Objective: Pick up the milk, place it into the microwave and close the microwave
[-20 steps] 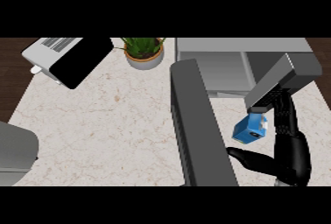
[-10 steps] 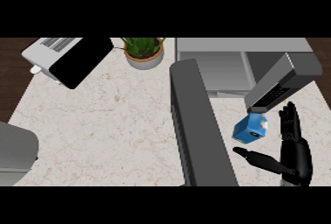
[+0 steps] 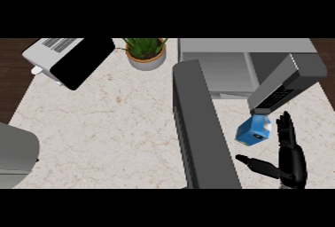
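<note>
Right hand [image 3: 291, 157] now beside milk [image 3: 253, 131], fingers straight, nothing held.

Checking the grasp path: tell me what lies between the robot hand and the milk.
Head view: only a bare strip of counter separates the open right robot hand from the milk.

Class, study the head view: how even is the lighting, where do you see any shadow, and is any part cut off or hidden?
Head view: the light is even and flat, with no glare on the counter; only a faint shadow shows by the milk; the right hand is cut off at the lower edge, its fingers straight beside the carton; the open microwave door hides the counter beneath it; the left hand shows nowhere.
</note>
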Controlling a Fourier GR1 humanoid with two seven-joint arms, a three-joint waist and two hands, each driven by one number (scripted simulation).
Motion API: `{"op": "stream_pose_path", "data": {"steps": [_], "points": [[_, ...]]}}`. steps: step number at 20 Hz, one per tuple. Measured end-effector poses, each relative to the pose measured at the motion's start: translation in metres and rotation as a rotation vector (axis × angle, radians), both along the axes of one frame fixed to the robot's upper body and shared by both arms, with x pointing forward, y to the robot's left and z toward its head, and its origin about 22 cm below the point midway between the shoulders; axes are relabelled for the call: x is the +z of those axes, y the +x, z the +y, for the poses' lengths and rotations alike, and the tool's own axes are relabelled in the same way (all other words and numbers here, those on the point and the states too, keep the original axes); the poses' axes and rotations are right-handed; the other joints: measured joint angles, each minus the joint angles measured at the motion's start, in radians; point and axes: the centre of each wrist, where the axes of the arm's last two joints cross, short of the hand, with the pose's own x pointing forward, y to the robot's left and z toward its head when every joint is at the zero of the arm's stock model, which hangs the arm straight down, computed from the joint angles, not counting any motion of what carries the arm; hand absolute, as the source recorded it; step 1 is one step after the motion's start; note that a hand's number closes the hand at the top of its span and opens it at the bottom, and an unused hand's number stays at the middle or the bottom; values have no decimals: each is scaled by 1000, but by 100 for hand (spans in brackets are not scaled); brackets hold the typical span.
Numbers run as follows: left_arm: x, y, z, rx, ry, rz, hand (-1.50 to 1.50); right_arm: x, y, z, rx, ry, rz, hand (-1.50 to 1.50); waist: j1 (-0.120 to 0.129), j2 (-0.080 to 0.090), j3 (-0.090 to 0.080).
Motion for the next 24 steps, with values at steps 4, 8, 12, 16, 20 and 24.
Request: {"op": "stream_pose_path", "data": {"steps": [4,8,12,16,20,24], "points": [[0,0,-4,2,-12,4,-150,-17,14,-4,-8,-14,8,-150,2,1,0],[0,-2,1,7,-2,7,-150,-34,14,-11,-18,-31,17,-150,2,1,0],[-2,-1,-3,-4,-11,3,-150,-44,22,-21,-21,-41,17,-150,3,1,0],[-1,1,-4,-2,-16,-1,-150,-55,33,-19,2,-46,18,150,4,1,0],[-1,-2,1,-6,-6,7,-150,-58,46,-16,57,-48,-16,150,8,2,1],[0,-4,3,1,-4,18,-150,-62,47,-15,64,-99,-75,150,7,0,-1]]}}
